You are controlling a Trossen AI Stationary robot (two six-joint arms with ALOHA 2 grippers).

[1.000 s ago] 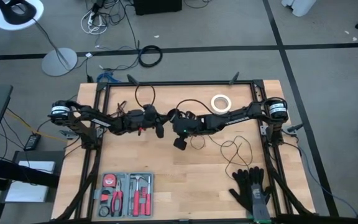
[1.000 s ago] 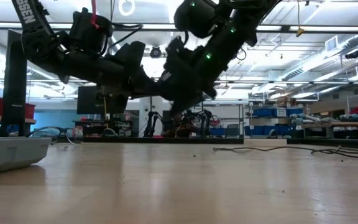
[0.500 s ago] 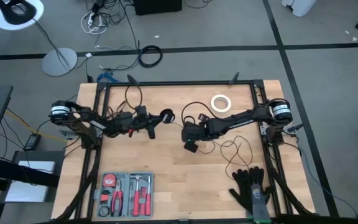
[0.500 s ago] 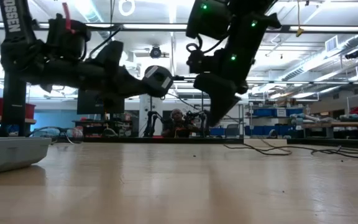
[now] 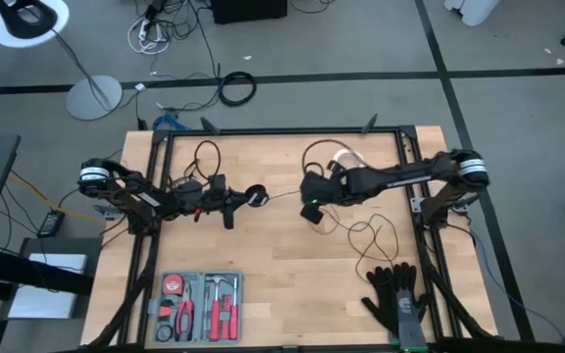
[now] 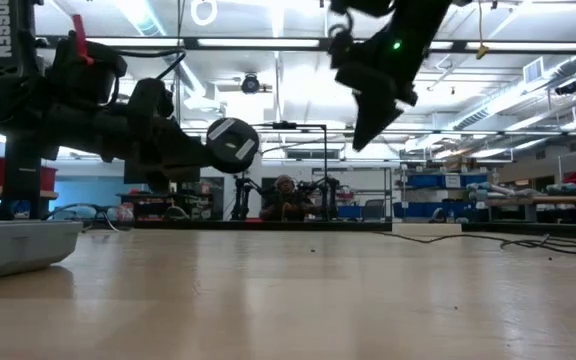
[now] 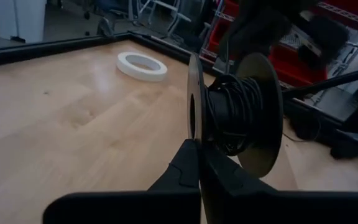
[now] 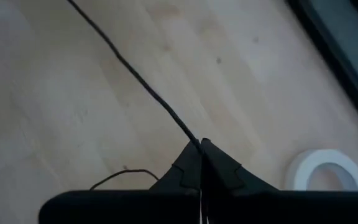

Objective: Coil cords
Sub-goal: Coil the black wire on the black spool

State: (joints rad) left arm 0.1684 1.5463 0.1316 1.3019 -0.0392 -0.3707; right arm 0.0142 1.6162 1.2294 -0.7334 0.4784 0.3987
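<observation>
Mid-winding: left gripper (image 7: 199, 163) clamps the round black spool (image 7: 232, 112), right gripper (image 8: 201, 149) beside it pinches the thin black cord (image 8: 129, 68); next, another wrap.

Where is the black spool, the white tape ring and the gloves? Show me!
Black spool (image 7: 235, 115): left wrist view, on the wound cord at its middle.
White tape ring (image 7: 142, 66): left wrist view, on its near rim.
Gloves (image 5: 397, 297): high view, on the palm part.

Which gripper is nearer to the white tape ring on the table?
The right gripper. It is just beside the white tape ring, a little toward the table's middle, shut on the cord. The left gripper holds the spool well over to the left.
</observation>
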